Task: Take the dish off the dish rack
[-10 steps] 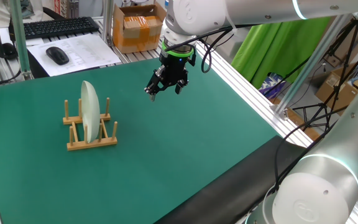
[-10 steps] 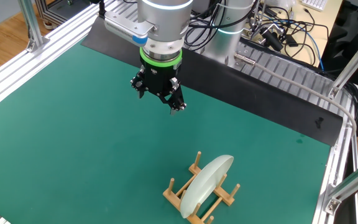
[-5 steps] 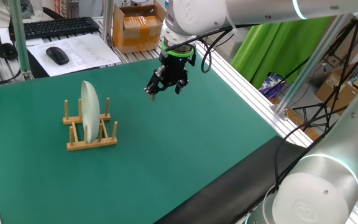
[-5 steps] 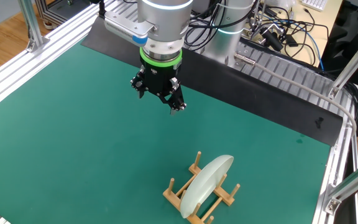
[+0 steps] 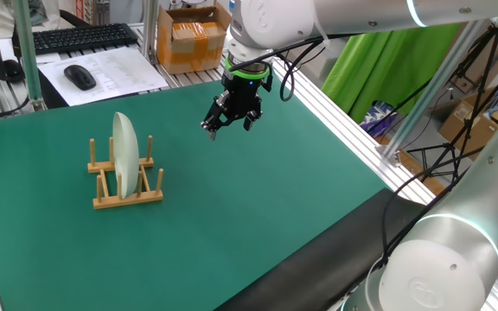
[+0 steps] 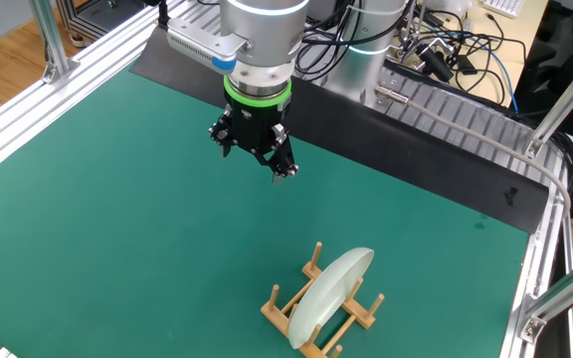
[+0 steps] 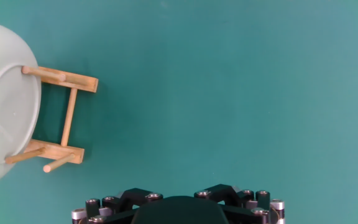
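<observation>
The dish (image 5: 125, 155), a pale whitish-green plate, stands on edge in the dish rack (image 5: 130, 198), a small light-wood rack with upright pegs, at the left of the green mat. In the other fixed view the dish (image 6: 332, 286) leans in the rack (image 6: 285, 310) near the front. In the hand view the dish (image 7: 5, 106) and rack (image 7: 71, 116) are at the left edge. My gripper (image 5: 229, 126) hangs open and empty above the mat, well to the right of the rack; it also shows in the other fixed view (image 6: 254, 159).
A cardboard box (image 5: 192, 36), a keyboard (image 5: 76, 37), a mouse (image 5: 79, 76) and papers lie beyond the mat's far edge. Aluminium frame rails (image 5: 353, 121) border the mat. The lower part of my own arm (image 5: 439, 250) stands at the near right.
</observation>
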You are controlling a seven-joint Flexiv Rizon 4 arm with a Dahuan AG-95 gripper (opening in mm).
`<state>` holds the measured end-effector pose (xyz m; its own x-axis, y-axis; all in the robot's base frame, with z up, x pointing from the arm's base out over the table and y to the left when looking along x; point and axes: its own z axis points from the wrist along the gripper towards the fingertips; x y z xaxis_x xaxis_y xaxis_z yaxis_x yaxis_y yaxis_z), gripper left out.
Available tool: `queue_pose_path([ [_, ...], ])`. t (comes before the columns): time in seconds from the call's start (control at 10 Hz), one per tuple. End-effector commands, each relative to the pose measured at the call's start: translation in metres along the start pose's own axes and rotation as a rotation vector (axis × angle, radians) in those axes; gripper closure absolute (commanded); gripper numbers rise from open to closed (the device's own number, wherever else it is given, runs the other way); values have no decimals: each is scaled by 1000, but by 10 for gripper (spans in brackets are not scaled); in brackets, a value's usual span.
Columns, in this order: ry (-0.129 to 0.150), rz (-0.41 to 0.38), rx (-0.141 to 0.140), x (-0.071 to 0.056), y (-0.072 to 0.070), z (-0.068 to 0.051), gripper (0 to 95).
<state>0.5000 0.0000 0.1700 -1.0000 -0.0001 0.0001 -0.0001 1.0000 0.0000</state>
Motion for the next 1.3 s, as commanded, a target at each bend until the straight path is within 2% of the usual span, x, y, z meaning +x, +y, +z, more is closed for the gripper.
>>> queue_pose_path([
  [0.1,-51,336,-17,0,0,1,950],
  [0.4,-56,337,-19,16,6,14,950],
  [0.7,-60,326,-20,17,6,15,950],
  [1.0,-69,337,-19,13,23,16,950],
  [1.3,-69,358,-17,-7,38,9,950],
])
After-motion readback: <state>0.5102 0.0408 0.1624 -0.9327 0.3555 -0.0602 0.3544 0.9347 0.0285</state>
